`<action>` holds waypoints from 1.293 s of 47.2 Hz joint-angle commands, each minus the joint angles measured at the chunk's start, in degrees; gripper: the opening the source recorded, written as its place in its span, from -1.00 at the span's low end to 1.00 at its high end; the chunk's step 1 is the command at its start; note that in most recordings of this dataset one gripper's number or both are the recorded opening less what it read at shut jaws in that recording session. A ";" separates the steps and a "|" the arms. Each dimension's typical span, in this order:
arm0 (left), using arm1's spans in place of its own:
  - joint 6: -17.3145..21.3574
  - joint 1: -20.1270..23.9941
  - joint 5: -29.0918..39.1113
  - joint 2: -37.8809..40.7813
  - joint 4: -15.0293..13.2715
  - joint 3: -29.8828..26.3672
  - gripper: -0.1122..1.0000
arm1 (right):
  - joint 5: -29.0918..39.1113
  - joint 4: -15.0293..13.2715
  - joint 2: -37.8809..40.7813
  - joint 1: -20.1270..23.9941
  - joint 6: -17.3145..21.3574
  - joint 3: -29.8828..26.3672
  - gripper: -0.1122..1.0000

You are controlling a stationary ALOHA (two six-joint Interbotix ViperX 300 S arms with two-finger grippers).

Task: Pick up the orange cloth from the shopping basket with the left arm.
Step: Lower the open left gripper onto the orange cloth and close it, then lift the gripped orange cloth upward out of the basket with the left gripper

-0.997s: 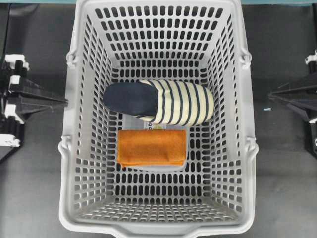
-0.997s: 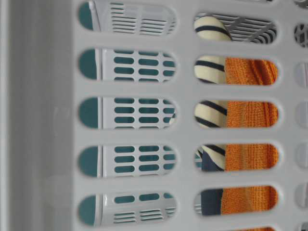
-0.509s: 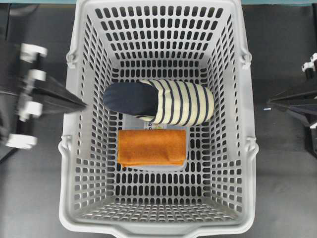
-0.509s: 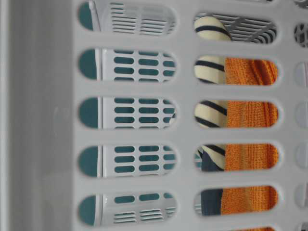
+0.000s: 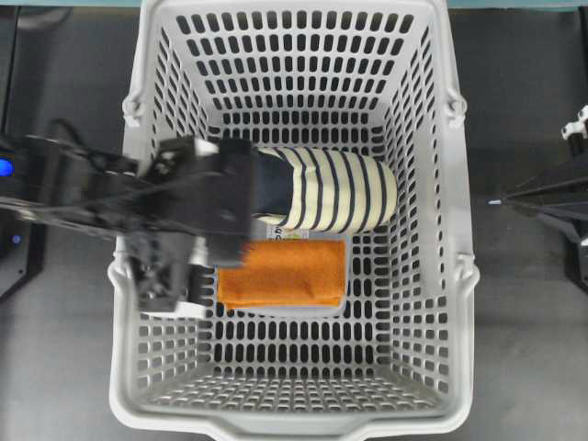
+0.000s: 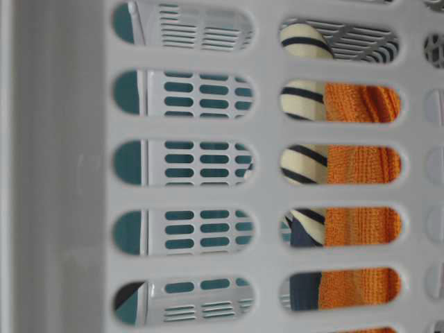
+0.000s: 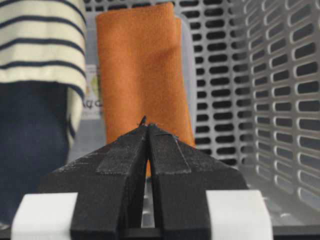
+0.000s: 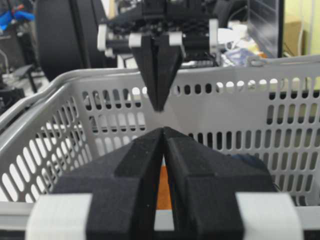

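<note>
Orange fuzzy rectangular cloth [image 5: 282, 273] lies flat on a pale see-through package in the large light grey slotted plastic basket [image 5: 459, 276], near its middle, just beside the navy and cream striped slipper [image 5: 335, 191]. Left pincer [image 7: 148, 129], jaws clenched and empty, hangs over the basket's left wall. Right pincer [image 8: 163, 133], also clenched, sits outside the right wall.
</note>
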 commanded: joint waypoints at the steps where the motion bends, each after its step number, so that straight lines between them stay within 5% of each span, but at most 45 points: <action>1: -0.26 -0.09 0.79 2.20 0.26 -3.43 -0.80 | -0.26 0.18 0.26 0.97 0.09 -0.53 -0.81; 12: -0.44 -0.26 1.67 8.53 0.26 -6.59 -0.68 | -0.26 0.18 0.26 2.55 0.09 -0.44 -0.81; 23: -2.29 -0.18 1.49 12.92 0.18 -6.77 0.49 | -0.26 0.18 0.26 2.90 0.09 -0.44 -0.81; 28: -3.69 -0.18 1.32 14.77 0.26 -6.50 0.82 | -0.26 0.18 0.26 2.90 0.09 -0.44 -0.81; 53: -6.50 -0.09 -2.99 18.72 0.26 -1.93 0.77 | 0.44 0.26 0.26 2.90 0.09 0.53 -0.81; 61: -6.33 -0.18 -2.64 18.63 0.26 -1.49 0.48 | 0.44 0.26 0.26 2.90 0.09 0.88 -0.81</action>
